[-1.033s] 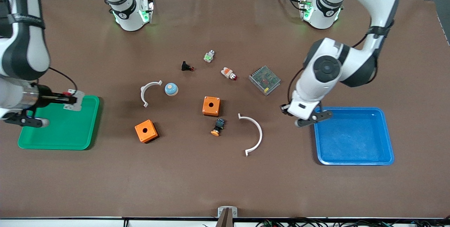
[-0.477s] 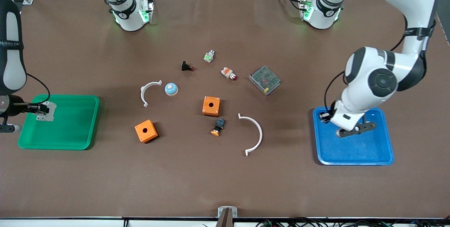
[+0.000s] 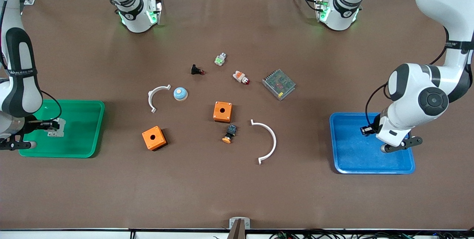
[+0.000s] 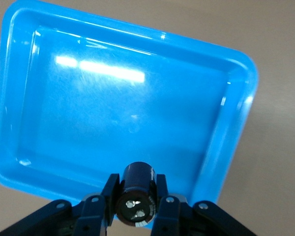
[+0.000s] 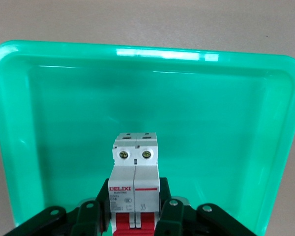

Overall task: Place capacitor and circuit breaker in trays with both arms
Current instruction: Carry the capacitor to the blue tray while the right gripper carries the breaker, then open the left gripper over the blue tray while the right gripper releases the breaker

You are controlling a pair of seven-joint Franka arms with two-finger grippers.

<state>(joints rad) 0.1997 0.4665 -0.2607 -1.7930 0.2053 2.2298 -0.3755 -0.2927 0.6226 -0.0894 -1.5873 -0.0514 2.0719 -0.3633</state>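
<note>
My left gripper (image 4: 136,199) is shut on the capacitor (image 4: 136,189), a small black cylinder, and holds it over the blue tray (image 4: 238,123). In the front view that gripper (image 3: 366,130) hangs over the blue tray (image 3: 348,165) and the capacitor is a dark speck there. My right gripper (image 5: 135,209) is shut on the circuit breaker (image 5: 135,172), a white-grey block with red levers, over the green tray (image 5: 19,147). In the front view the circuit breaker (image 3: 57,127) hangs over the green tray (image 3: 85,146).
Between the trays lie two orange boxes (image 3: 222,111) (image 3: 153,138), two white curved pieces (image 3: 267,140) (image 3: 157,96), a black push-button with an orange cap (image 3: 229,133), a blue-white knob (image 3: 180,93), a silver mesh-covered box (image 3: 279,84), a white-orange part (image 3: 240,77), and two other small parts.
My left gripper has moved with the capacitor from the blue tray's edge to over its inside. My right gripper has carried the circuit breaker farther in over the green tray.
</note>
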